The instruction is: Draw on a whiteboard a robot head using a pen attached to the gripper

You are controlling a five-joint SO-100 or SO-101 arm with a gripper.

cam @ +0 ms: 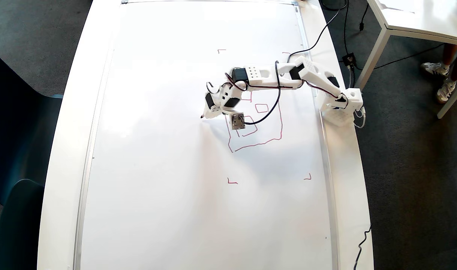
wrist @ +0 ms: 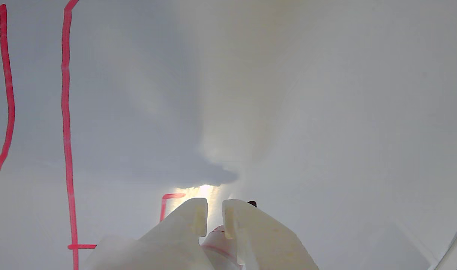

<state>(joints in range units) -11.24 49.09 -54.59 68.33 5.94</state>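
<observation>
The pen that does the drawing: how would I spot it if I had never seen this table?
Find the big glossy whiteboard and follow the white arm out to its claw. The pen pokes out of it, a slim white barrel with a dark tip by the board, left of the red robot head in the overhead view. Unlike the red lines, it is solid.

My overhead view looks straight down from high up on the whole whiteboard (cam: pixel 198 210). My wrist view rides behind the hand (wrist: pixel 214 210), close to the board. Both show the red lines.
</observation>
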